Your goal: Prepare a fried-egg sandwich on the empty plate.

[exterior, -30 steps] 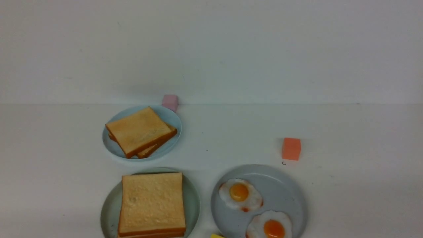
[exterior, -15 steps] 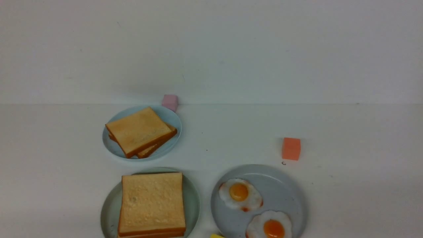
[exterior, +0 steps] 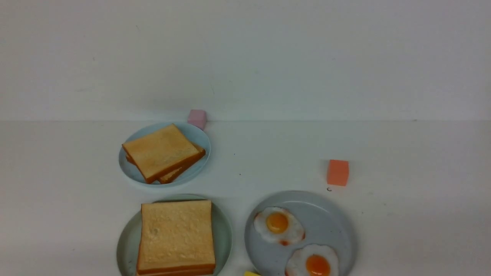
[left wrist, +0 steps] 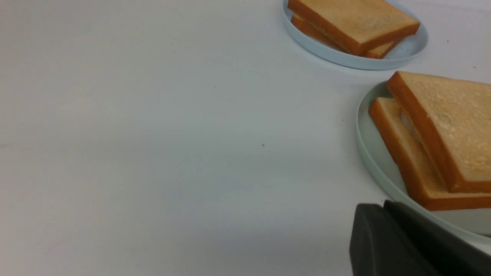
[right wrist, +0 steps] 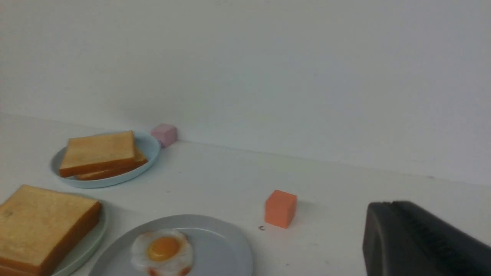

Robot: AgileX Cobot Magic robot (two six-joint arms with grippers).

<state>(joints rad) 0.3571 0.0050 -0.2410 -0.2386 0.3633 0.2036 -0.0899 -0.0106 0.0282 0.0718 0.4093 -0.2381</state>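
My left gripper (left wrist: pixel 383 206) has its fingers together with nothing between them, and my right gripper (right wrist: pixel 391 204) looks the same, as far as its dark fingers let me judge. The largest thing of my task is the pale green plate (exterior: pixel 128 245), at the near left in the front view. It looks smooth and stiff, perhaps slippery at the rim, so I would not push against it. On it lies the sandwich (exterior: pixel 175 234), apart from both my grippers. I judge it to be light, and a little soft, so a gentle squeeze should be enough. If I must correct it, I would hold it by two opposite crust sides, low enough to take both layers. The upper slice (left wrist: pixel 452 126) sits shifted over the lower slice (left wrist: pixel 401 153); lifting only the upper one could open the stack. The smallest part is a narrow white edge of egg (left wrist: pixel 409 122) between them. I expect it to be thin and easy to slide out, so I would not pinch it. I read no brand, label or word anywhere. The small curved dark mark (exterior: pixel 329 189) beside the orange block (exterior: pixel 338 173) I cannot read as a letter.
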